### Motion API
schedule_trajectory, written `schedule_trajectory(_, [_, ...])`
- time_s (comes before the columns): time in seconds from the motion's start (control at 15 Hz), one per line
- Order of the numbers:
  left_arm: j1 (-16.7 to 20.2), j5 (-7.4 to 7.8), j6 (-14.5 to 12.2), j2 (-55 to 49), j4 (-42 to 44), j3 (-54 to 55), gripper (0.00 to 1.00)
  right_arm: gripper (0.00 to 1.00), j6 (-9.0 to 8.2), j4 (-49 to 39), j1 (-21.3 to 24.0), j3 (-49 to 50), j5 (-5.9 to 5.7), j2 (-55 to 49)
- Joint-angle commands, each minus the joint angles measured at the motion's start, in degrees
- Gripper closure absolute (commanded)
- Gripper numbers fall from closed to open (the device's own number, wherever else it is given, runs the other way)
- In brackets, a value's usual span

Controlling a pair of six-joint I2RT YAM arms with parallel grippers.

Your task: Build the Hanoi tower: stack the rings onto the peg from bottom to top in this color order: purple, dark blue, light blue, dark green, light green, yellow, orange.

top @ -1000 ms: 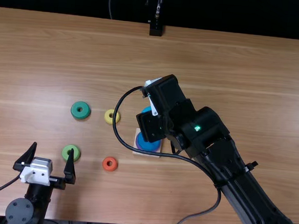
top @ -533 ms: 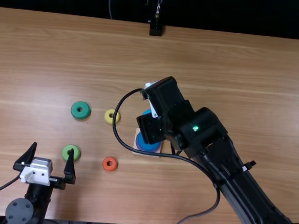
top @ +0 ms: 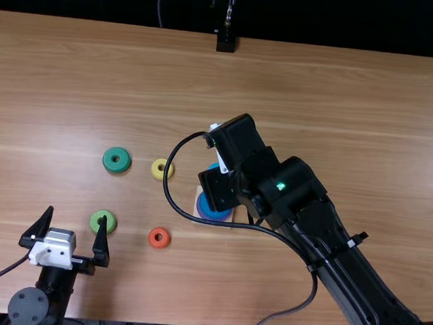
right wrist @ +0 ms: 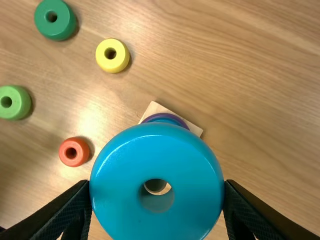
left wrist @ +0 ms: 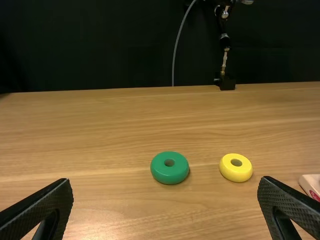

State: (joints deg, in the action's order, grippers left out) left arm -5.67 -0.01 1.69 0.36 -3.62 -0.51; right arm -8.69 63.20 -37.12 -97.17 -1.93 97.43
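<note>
Fingers (right wrist: 67, 210) against glossy light-blue ring (right wrist: 157, 155)

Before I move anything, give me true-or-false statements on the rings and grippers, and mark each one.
The right gripper holds the light blue ring. True.
The yellow ring is on the wooden base. False: it lies on the table.
The dark blue ring sits above the purple ring. True.
The left gripper grips the orange ring. False: it is open and empty.

Light blue ring (right wrist: 155, 155): smooth, glossy, plastic-looking. Table (top: 340, 97): grained wood, faint sheen. Base (right wrist: 154, 108): pale matt wood.
</note>
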Motion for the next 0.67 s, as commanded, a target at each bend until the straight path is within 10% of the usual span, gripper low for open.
schedule_trajectory(0.0, [-0.5, -0.41, -0.3, -0.4, -2.6, 0.5, 0.0, 1.0, 0.15, -0.3, -0.3, 1.3, 0.04, -1.5])
schedule_trajectory(0.4, [-0.5, -0.41, -0.3, -0.4, -2.6, 0.5, 0.0, 1.0, 0.15, -0.9, -0.4, 1.4, -0.39, -1.4])
schedule_trajectory(0.6, [-0.5, -0.41, -0.3, -0.4, -2.6, 0.5, 0.0, 0.02, 0.15, -0.3, -0.6, 1.5, -0.81, -1.3])
